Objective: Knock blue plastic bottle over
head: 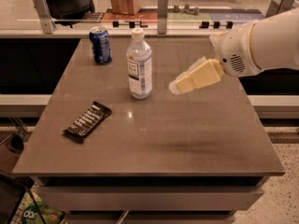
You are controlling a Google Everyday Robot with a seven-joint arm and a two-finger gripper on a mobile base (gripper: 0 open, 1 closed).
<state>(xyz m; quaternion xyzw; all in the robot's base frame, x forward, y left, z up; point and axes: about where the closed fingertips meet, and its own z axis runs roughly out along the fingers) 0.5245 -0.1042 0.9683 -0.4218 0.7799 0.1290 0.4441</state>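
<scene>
The blue plastic bottle (139, 65) stands upright on the grey-brown table (154, 134), toward the back middle. It is clear pale blue with a white cap and a white label. My gripper (176, 87) reaches in from the right on a white arm (261, 45). Its pale yellow tip is above the table, a short way to the right of the bottle, apart from it. It holds nothing.
A dark blue soda can (100, 45) stands upright at the back left of the table. A dark snack bar (88, 121) lies flat at the front left. A glass barrier and counter run behind the table.
</scene>
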